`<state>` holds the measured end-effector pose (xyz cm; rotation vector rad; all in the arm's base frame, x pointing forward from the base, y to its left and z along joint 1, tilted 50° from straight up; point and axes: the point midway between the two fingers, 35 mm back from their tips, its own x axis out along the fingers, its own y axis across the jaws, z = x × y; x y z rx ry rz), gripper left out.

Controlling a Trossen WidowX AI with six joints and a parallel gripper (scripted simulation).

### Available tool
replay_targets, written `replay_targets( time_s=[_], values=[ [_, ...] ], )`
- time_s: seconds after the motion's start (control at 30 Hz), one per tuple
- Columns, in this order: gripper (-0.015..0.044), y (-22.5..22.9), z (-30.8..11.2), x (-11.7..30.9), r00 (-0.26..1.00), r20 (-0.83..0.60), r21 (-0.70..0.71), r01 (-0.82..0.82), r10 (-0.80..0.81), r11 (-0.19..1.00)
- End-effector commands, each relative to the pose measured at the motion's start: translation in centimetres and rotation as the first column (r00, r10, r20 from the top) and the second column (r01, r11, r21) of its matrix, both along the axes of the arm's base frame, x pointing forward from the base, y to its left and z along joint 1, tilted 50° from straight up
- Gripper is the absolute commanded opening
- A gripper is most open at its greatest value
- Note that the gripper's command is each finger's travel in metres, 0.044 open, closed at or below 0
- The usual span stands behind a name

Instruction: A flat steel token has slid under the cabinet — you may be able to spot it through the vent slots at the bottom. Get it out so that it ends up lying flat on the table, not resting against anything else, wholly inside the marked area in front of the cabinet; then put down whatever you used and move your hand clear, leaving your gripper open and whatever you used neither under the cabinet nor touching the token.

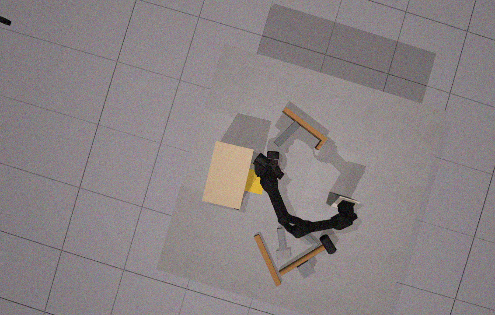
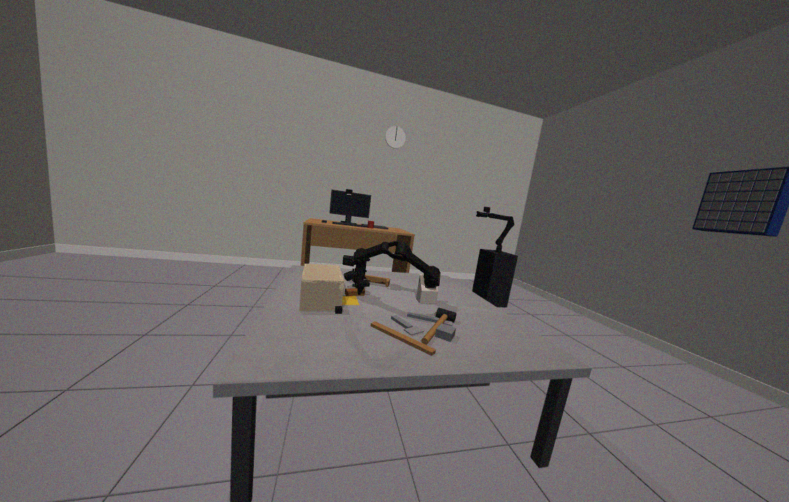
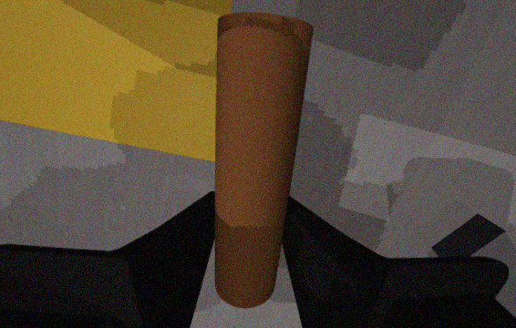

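Observation:
The beige cabinet point(image 1: 228, 174) stands on the table, also in the exterior view point(image 2: 321, 286). The yellow marked area point(image 1: 254, 183) lies in front of it and fills the upper left of the wrist view point(image 3: 57, 68). My gripper point(image 1: 263, 161) hovers at the far edge of the marked area, close to the cabinet's front. It is shut on a brown wooden rod point(image 3: 258, 150), which points away from the fingers point(image 3: 249, 219) and ends over the edge of the yellow area. The arm hides the rod in the overhead view. The steel token is not visible in any view.
An L-shaped wooden piece point(image 1: 305, 127) and a grey bar point(image 1: 286, 133) lie beyond the gripper. Near the arm's elbow lie a wooden stick point(image 1: 266, 259), a hammer point(image 1: 308, 254) and a grey T-shaped piece point(image 1: 281, 240). The arm's base point(image 1: 345, 203) is at the right.

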<state>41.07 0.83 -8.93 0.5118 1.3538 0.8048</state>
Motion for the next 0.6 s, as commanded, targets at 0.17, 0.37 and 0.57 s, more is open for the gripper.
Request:
replay_targets(
  time_s=[0.17,0.37,0.57],
  values=[
    [0.0,0.4,0.4,0.3,1.0,0.0,-0.002,0.004,-0.004,1.0],
    [0.0,0.9,0.8,0.2,1.0,0.0,-0.001,0.004,-0.004,1.0],
    [0.0,1.1,1.1,0.1,1.0,0.0,-0.001,0.004,-0.004,1.0]
  ],
)
